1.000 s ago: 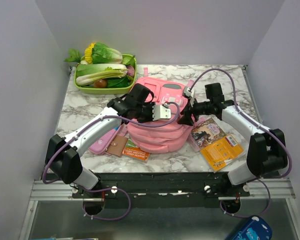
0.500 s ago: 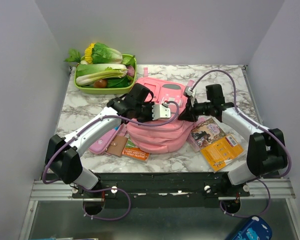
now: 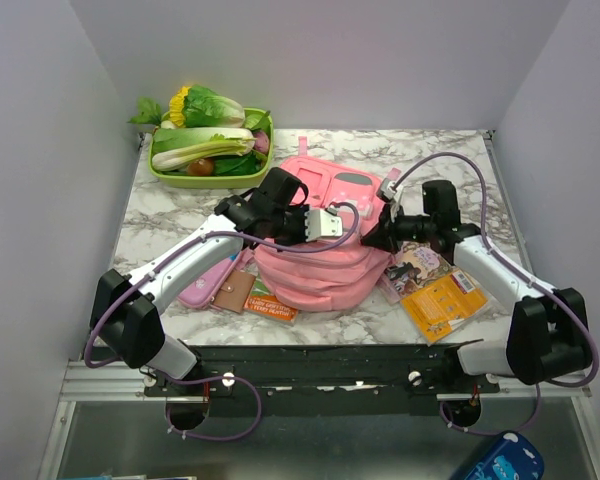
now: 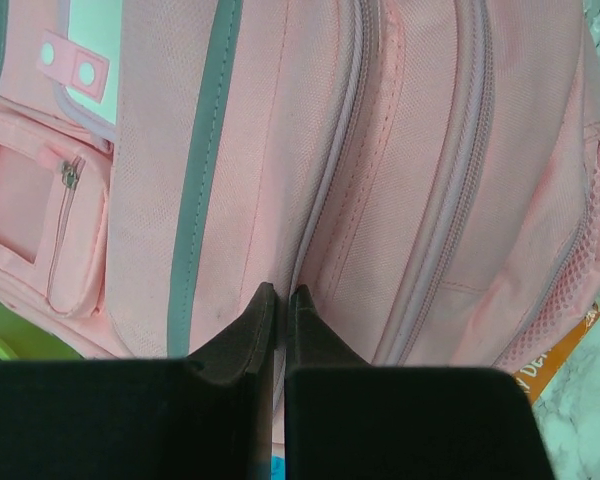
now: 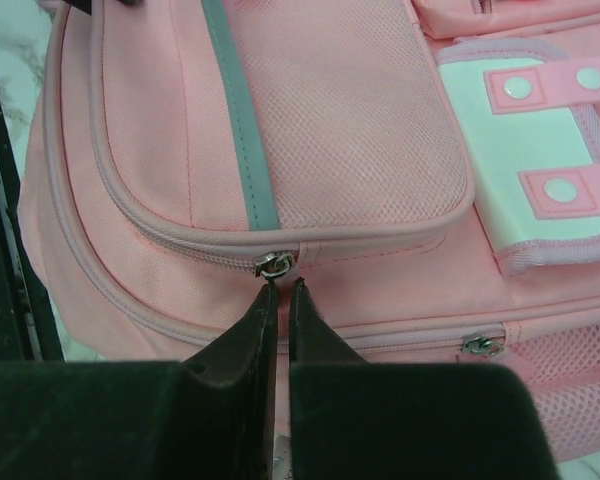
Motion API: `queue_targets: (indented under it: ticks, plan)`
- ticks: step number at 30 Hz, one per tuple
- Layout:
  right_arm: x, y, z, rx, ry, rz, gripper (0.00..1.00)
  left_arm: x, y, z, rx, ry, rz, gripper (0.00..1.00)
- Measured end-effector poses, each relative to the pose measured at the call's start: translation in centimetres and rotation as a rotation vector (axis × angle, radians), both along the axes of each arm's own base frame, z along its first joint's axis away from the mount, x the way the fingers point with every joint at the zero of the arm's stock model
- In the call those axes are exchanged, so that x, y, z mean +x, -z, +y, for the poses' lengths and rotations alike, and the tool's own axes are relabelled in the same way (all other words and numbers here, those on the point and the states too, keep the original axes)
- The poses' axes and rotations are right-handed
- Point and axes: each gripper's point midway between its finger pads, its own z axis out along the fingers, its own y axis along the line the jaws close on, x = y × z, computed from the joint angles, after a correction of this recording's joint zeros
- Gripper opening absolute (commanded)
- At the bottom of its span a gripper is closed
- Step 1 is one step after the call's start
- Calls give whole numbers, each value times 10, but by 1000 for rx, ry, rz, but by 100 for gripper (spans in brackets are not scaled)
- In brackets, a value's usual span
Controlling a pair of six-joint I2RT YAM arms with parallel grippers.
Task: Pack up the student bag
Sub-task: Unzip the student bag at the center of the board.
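Bag [image 3: 320, 275] sits mid-table, flat on its back, pockets up, and both arms are on top of it. The left gripper [image 4: 280, 298] is down on the fabric, fingers drawn together with only a sliver between them, tips pressed into the fold beside a zip line. The right gripper [image 5: 282, 288] comes in from the other side, fingers just as tight, tips right under a metal zip pull [image 5: 273, 264] on the curved front pocket. Whether they actually pinch that pull, I cannot tell.

Just left of the bag lies a pink pencil case [image 3: 205, 290], with a brown card [image 3: 235, 292] and an orange booklet [image 3: 273, 303] tucked against the bag's near edge. On the right there are two books: a purple one [image 3: 420, 262] partly under the right arm, and an orange one [image 3: 442, 300] nearer the edge. In the far left corner is a green tray [image 3: 180, 183] piled with vegetables. All of it rests on the marble table [image 3: 160, 215].
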Motion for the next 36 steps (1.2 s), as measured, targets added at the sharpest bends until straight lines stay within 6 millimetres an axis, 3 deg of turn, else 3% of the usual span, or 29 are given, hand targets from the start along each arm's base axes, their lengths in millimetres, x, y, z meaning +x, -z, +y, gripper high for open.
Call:
queue_targets:
  ticks: [4,13,19,21,26,29,30,36]
  plan:
    - [-4,-2,0,18,46,37,1,-1,0,-2,-6,-17,10,10]
    - [-37,-11,11,-6,123,53,1,-5,13,-3,26,-137,50,9]
    - [-67,-9,39,4,69,126,1,5,17,-16,-4,-195,72,7]
    - [-69,-4,43,-7,88,158,1,5,13,-20,-22,-206,77,0]
    - [-64,4,43,-30,216,222,2,4,2,-26,-56,-235,100,0]
    - [-55,-2,34,-19,333,210,29,4,0,-28,-68,-242,107,3]
    - [-53,-7,31,-8,365,198,45,5,-1,-29,-72,-242,106,7]
    - [-48,-49,1,121,516,10,56,0,-2,-29,-83,-233,115,8]
